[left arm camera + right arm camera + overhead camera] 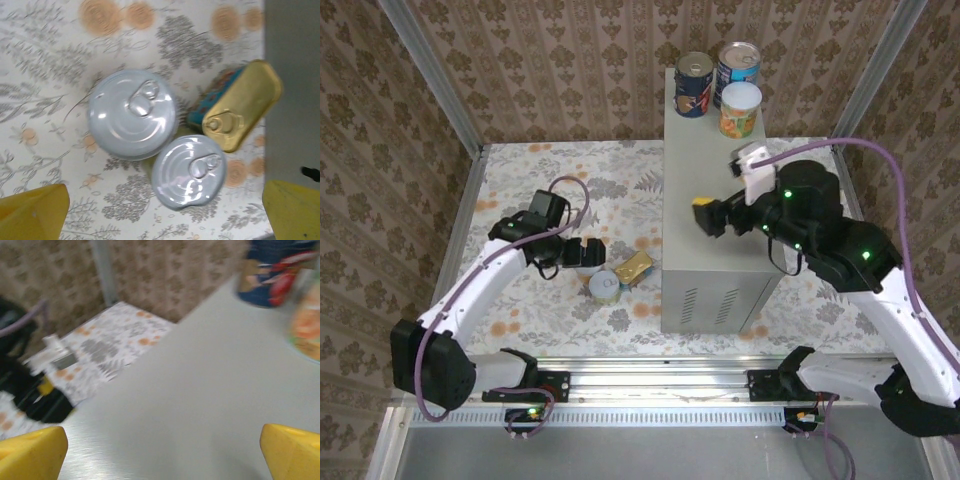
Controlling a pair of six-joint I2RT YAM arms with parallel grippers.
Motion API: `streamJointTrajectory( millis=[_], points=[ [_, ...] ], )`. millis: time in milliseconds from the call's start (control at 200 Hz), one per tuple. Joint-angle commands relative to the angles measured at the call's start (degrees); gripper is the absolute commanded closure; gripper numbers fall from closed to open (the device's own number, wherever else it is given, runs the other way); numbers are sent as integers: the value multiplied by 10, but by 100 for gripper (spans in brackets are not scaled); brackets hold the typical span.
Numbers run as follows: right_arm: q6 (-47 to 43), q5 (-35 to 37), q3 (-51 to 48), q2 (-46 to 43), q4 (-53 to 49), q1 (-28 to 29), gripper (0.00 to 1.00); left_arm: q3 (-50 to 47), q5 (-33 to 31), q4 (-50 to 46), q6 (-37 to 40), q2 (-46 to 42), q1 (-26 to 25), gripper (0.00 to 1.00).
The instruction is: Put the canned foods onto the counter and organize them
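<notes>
- Grey counter point(705, 180) carries three cans point(737, 68) at far end.
- Two cans point(132, 114), gold tin point(240, 107) lie on floor point(45, 60) under my left gripper point(162, 212), jaws apart.
- My right gripper point(162, 450) over counter, jaws apart.

Your dark can point(695, 85), blue can point(737, 70) and orange can point(740, 108) stand at the table's point(705, 200) far end; big can point(132, 114), small can point(189, 171), gold tin point(242, 105) cluster left of it.

no legible text anywhere, labels on the round cans point(694, 85) too small and blurred to read
</notes>
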Motion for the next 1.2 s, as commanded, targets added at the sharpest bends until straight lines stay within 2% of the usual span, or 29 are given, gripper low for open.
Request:
streamJointTrajectory(
  millis=[0,135,195,355,505,880,1130,1195],
  points=[
    [-48,-8,29,29,-44,62,0,-15,-57,14,-51,9,-10,0],
    [-59,-2,42,65,-48,119,0,-13,-96,25,-65,41,-17,0],
    [-59,-3,43,77,-45,136,0,-4,-109,27,-67,60,-42,0],
    [-61,-9,46,106,-42,169,0,10,-152,22,-81,108,-62,0],
    [-65,-12,51,128,-48,198,0,14,-162,41,-91,138,-71,0],
    [-62,0,39,123,-45,206,0,22,-176,61,-93,190,-76,2],
    [-64,11,36,121,-46,206,0,18,-174,70,-90,191,-68,12],
    [-63,15,36,119,-46,206,0,17,-174,70,-89,187,-65,17]
  ],
)
